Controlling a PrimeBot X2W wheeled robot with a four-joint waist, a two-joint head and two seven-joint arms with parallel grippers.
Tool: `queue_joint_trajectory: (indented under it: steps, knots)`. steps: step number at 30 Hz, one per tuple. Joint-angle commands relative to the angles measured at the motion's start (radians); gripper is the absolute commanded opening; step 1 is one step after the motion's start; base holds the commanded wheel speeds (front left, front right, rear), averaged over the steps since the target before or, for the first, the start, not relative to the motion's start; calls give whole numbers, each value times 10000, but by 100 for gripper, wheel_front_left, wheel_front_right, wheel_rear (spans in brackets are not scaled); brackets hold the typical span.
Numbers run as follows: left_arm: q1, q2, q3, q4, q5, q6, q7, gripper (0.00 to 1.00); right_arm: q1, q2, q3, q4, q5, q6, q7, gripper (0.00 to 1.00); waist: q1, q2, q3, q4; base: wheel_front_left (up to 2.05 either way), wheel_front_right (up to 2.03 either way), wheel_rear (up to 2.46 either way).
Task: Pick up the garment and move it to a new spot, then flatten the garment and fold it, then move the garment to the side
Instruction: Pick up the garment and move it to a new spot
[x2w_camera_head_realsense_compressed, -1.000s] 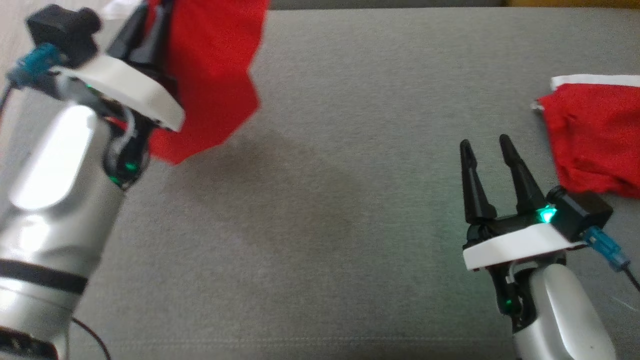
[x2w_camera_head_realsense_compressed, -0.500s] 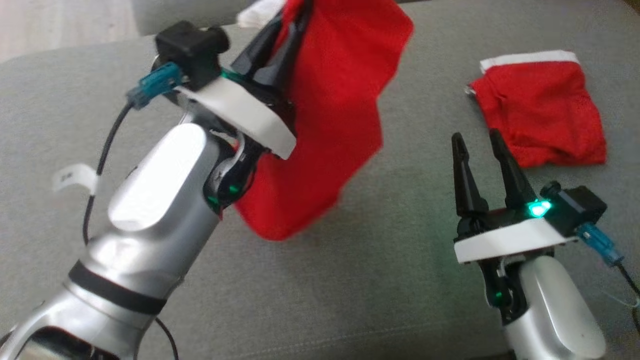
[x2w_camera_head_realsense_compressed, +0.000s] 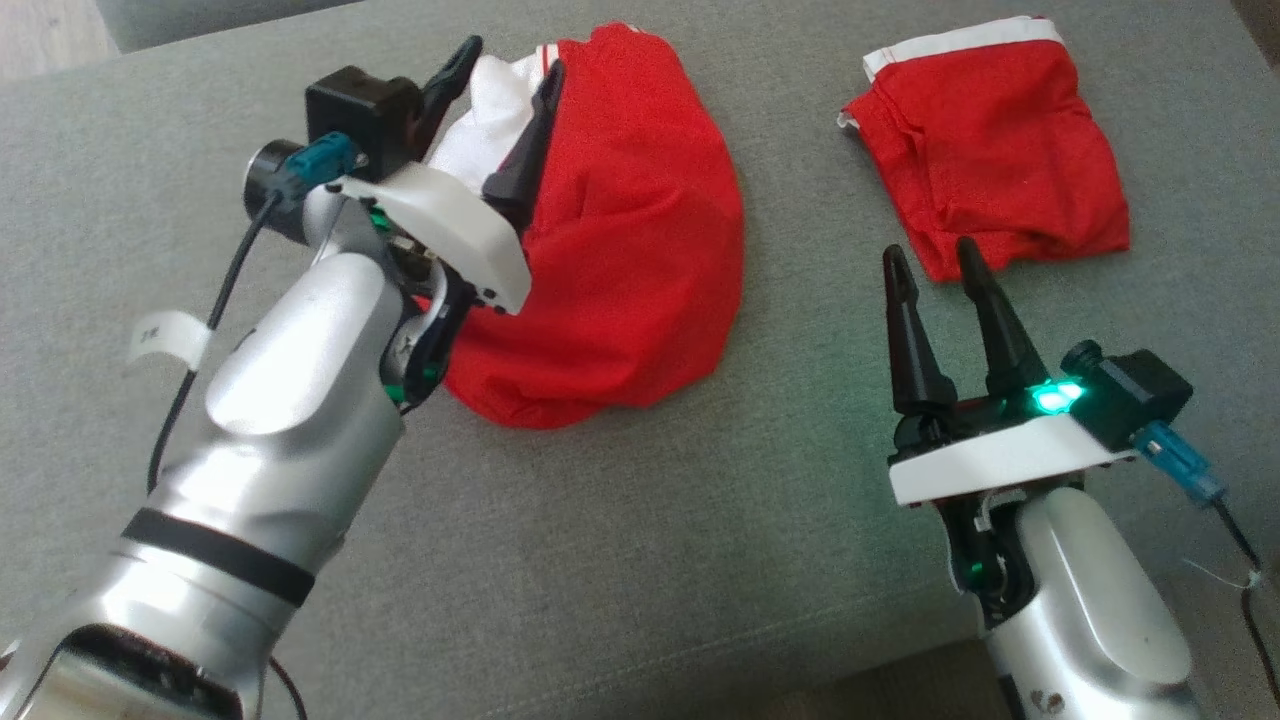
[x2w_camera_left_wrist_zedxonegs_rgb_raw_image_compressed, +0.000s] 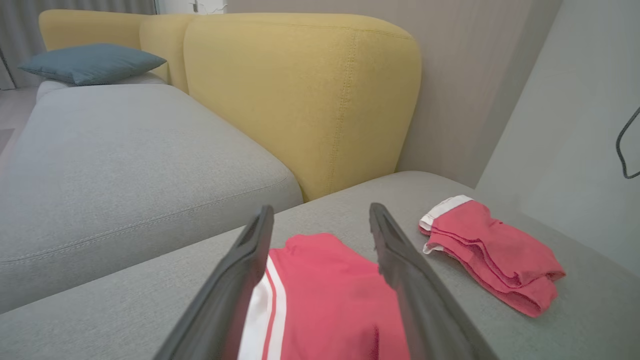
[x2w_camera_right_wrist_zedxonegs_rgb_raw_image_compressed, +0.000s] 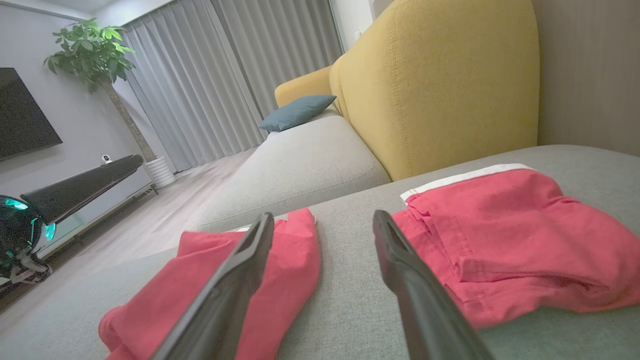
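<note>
Head view, garment (x2w_camera_head_realsense_compressed: 640, 250) lies near-far, waistband (x2w_camera_head_realsense_compressed: 480, 115) far, L hand (x2w_camera_head_realsense_compressed: 512, 58), R hand (x2w_camera_head_realsense_compressed: 929, 250) apart

Bare grey cushion (x2w_camera_head_realsense_compressed: 620, 520) between the crumpled garment (x2w_camera_head_realsense_compressed: 630, 250) and folded red shorts (x2w_camera_head_realsense_compressed: 990, 140) — yellow backrest (x2w_camera_left_wrist_zedxonegs_rgb_raw_image_compressed: 300, 95) behind

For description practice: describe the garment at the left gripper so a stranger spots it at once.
On the grey cushion before the yellow backrest lie two red garments. This one is the rumpled heap at the open left gripper; unlike the folded garment to its right, its white part is bunched.
</note>
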Motion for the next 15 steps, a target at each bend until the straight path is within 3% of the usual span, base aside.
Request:
queue_joint_trajectory:
  steps: [1, 9, 15]
  knots:
    - [-603, 271, 406, -186, 59, -16, -145, 100, -442, -14, 151, -277, 21, -9, -113, 100, 0, 0, -26, 53, 0, 0, 0]
    - [-75, 918, 1173, 6, 157, 43, -413, 100, -222, -14, -60, -63, -303, -9, -132, 100, 0, 0, -545, 832, 0, 0, 0]
    - [1843, 1627, 2315, -1541, 711, 309, -423, 100, 114, -14, -236, 17, -674, -9, -91, 100, 0, 0, -1063, 1617, 0, 0, 0]
